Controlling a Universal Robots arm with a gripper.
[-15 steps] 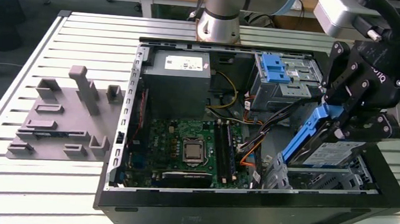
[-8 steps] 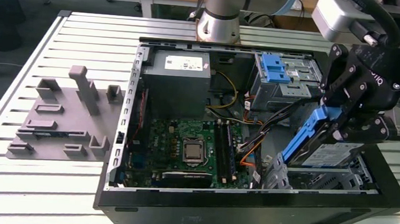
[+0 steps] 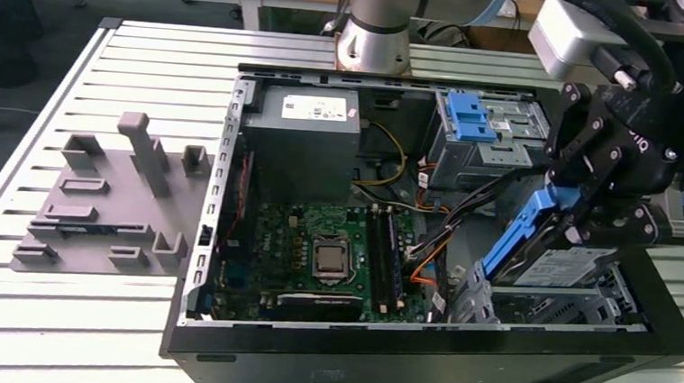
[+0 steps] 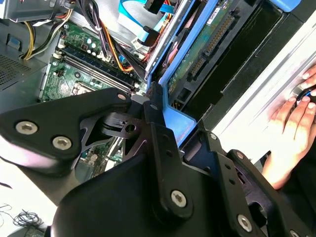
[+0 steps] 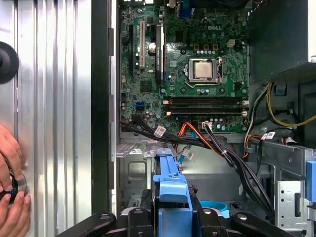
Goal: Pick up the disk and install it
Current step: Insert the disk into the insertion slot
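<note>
My gripper (image 3: 584, 217) is shut on the disk (image 3: 554, 265), a silver drive with a white label and a blue carrier frame (image 3: 515, 241). The disk stands steeply tilted inside the open computer case (image 3: 426, 365), at the exterior view's right, with its lower edge at the metal drive bay (image 3: 551, 305). In the second wrist view the disk's green underside (image 4: 197, 52) and blue frame (image 4: 178, 119) run away from the black gripper (image 4: 157, 114). In the first wrist view the blue frame (image 5: 170, 183) rises between the fingers (image 5: 143, 219).
A grey power supply with a white sticker (image 3: 304, 126) and a blue clip on a drive cage (image 3: 473, 119) sit at the case's back. Motherboard (image 3: 313, 253) and cable bundles (image 5: 217, 145) lie beside the bay. A grey fixture (image 3: 113, 194) stands on the table. A person's hands (image 5: 12, 192) rest outside the case.
</note>
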